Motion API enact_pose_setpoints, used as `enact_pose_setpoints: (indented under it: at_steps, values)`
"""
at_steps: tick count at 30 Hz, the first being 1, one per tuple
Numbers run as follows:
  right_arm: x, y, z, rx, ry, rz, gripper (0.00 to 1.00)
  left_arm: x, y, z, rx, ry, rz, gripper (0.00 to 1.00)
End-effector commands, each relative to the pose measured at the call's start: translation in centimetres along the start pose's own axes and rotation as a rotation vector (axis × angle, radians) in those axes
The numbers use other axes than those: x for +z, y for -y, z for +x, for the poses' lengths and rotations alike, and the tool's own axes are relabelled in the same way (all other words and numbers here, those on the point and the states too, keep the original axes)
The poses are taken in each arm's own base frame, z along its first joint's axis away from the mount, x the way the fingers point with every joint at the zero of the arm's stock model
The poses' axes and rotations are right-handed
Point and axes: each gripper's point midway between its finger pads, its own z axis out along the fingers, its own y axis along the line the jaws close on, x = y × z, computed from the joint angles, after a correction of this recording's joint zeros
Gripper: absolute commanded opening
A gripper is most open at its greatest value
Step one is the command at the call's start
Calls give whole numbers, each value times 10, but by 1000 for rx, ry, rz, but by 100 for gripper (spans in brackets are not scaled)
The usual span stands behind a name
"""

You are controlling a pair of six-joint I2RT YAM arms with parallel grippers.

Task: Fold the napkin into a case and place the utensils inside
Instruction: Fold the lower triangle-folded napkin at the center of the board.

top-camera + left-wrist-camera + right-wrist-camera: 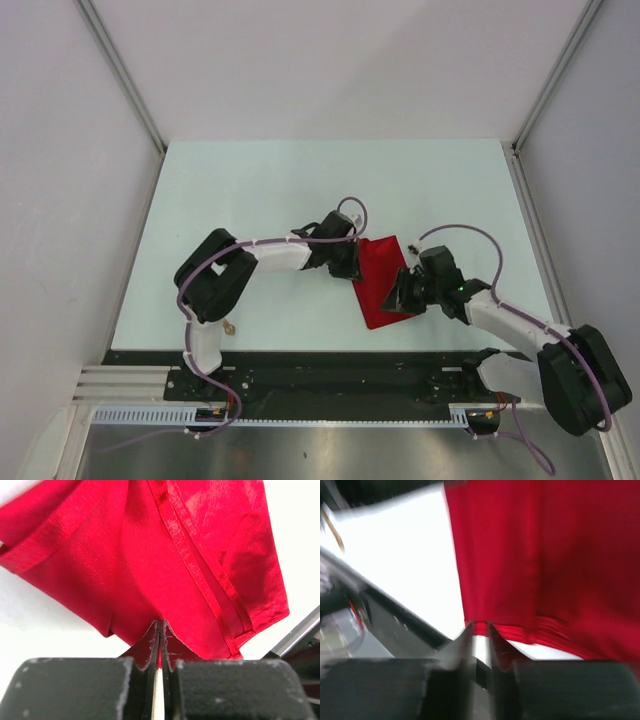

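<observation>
Pale green bench (300,180), white walls round it. Nearest, beside the left arm's base, a small gold utensil (231,326) lies on the bench, too small to tell its kind. Further in, the right tool (480,627) is moving above the red napkin (385,285). Beyond, the left tool (159,626) is pressed together on the napkin's left edge. The napkin sits mid-bench between both tools, hemmed layers overlapping.
</observation>
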Motion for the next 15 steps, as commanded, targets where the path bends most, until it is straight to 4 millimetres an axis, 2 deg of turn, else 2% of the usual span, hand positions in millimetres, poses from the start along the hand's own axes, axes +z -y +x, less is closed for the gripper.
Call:
enact_pose_setpoints:
  at_steps: [1,3,6,8,11,15]
  values:
    - [-44,26,-63,94,231,235,40,-28,26,-30,75,85,26,7]
    - [-62,53,-84,159,327,365,60,-34,39,-30,60,78,74,13]
    - [-70,67,-98,175,362,419,70,-35,55,-26,38,65,142,18]
    - [-70,76,-104,192,367,436,71,-32,63,-23,37,61,166,19]
    - [-67,77,-113,177,369,424,72,-18,70,-11,7,10,211,16]
    - [-70,77,-133,93,400,441,73,-2,56,4,-7,-33,187,12]
